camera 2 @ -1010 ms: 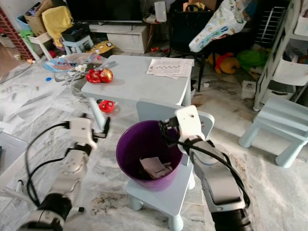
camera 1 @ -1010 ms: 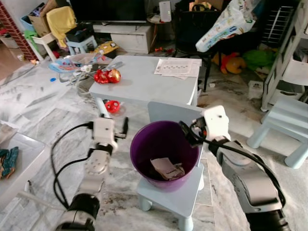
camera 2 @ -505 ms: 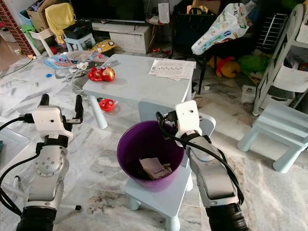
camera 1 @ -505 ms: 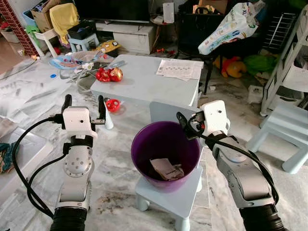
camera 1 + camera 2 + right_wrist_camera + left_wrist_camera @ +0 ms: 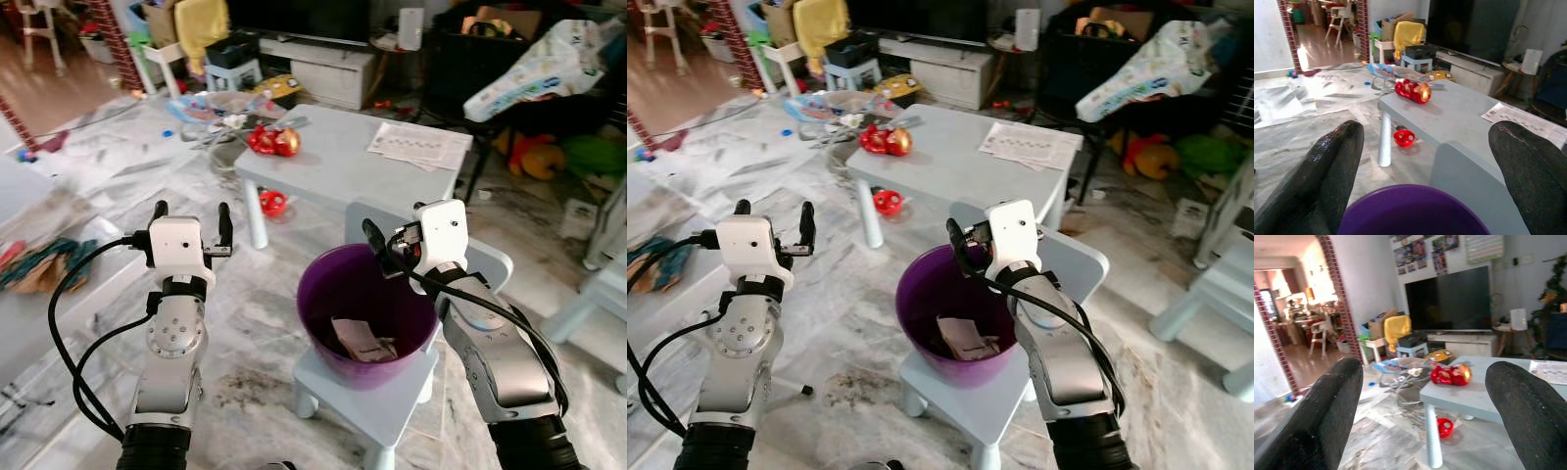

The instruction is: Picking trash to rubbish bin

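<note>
A purple bin (image 5: 318, 323) stands on the seat of a small light-blue chair (image 5: 392, 406). A crumpled piece of paper trash (image 5: 361, 340) lies at the bin's bottom. My right gripper (image 5: 387, 250) hangs open over the bin's far rim, nothing between its fingers (image 5: 1332, 161). My left gripper (image 5: 191, 213) is raised to the left of the bin, fingers (image 5: 1327, 401) pointing forward, open and empty. A red toy (image 5: 273, 141) lies on the pale blue table (image 5: 362, 176) beyond the bin.
Printed sheets (image 5: 419, 147) lie on the table's far right. A small red object (image 5: 271, 203) sits on the floor by a table leg. A white surface with cloth (image 5: 39, 269) is at the left, and boxes and bags crowd the back wall.
My left gripper rose from low beside the bin to a raised spot at its left. The view swung leftward. My right gripper stayed over the bin's rim.
</note>
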